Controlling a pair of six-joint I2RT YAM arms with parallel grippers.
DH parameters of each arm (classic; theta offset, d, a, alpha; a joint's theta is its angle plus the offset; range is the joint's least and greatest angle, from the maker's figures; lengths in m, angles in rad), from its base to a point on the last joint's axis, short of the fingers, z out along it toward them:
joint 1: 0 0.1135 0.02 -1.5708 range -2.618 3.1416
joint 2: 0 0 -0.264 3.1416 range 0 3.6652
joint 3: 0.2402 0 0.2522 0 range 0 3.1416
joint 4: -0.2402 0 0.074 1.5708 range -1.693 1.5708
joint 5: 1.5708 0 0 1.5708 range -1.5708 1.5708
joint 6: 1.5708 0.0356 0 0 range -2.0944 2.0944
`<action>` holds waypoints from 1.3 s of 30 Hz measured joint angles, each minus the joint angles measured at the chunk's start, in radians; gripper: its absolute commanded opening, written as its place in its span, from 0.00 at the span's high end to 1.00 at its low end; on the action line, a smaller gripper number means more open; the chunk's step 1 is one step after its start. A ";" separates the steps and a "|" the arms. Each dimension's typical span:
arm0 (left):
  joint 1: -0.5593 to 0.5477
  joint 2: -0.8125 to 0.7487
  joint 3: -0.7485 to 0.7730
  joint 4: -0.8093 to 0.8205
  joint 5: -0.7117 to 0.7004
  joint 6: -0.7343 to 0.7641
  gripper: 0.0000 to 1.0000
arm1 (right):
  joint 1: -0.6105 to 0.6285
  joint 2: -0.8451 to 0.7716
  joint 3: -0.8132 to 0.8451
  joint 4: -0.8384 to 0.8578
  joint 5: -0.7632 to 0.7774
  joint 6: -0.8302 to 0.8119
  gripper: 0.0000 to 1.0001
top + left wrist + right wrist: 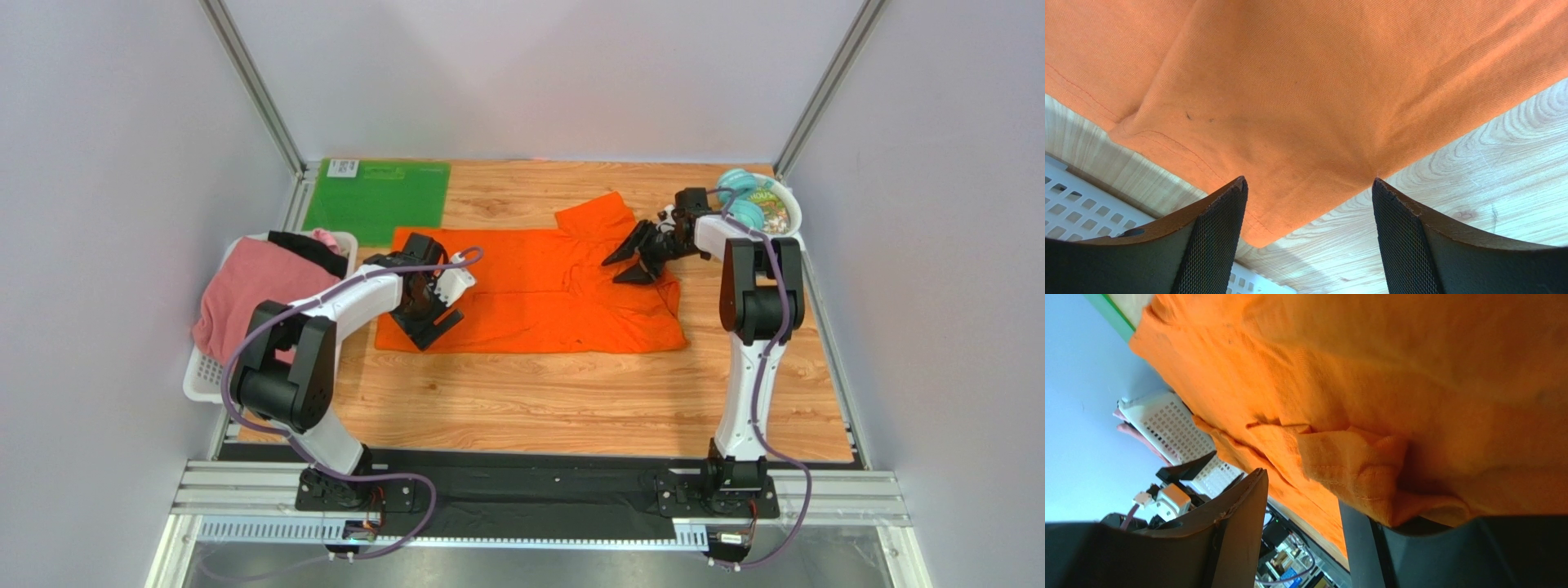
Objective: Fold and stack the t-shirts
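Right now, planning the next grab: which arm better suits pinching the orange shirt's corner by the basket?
Left, likely: the left gripper is open over that orange t-shirt corner; the right gripper is at the opposite end.

The room light was bright, white and even from overhead, so the orange t-shirt (540, 288) glowed almost oversaturated on the wooden table (552, 392) and cast only a thin, soft shadow along its near edge. In the left wrist view the shirt's weave was sharp, and the dark fingers (1220, 245) just below it sat in shade with their mesh still readable. In the right wrist view the shirt, close to the lens, looked soft and blurred, and the pale wall (1082, 386) to its left washed out bluish.
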 measured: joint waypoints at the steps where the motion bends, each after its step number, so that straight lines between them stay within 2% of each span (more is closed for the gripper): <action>1: 0.000 0.000 0.000 0.000 -0.001 0.001 0.20 | 0.000 0.011 0.017 -0.012 -0.001 -0.002 0.48; 8: 0.000 0.000 -0.010 0.002 -0.012 0.005 0.20 | 0.000 0.041 0.084 -0.038 0.005 -0.027 0.46; 13: 0.000 -0.002 -0.040 0.006 -0.022 0.011 0.20 | 0.000 -0.051 0.083 -0.101 0.100 -0.064 0.44; 18: 0.000 -0.017 -0.067 0.013 -0.026 0.018 0.20 | 0.000 -0.353 0.010 -0.158 0.216 -0.086 0.45; 21: 0.000 -0.035 -0.078 0.018 -0.026 0.021 0.20 | -0.001 -0.569 -0.152 -0.140 0.224 -0.091 0.45; 24: 0.000 -0.042 -0.079 0.022 -0.027 0.021 0.20 | -0.001 -0.665 -0.307 -0.117 0.216 -0.091 0.46; 30: 0.000 -0.042 -0.059 0.022 -0.039 0.020 0.19 | 0.000 -0.550 -0.512 -0.103 0.208 -0.090 0.47; 39: 0.002 0.018 -0.013 0.070 -0.092 0.015 0.19 | 0.001 -0.494 -0.528 -0.089 0.320 -0.091 0.47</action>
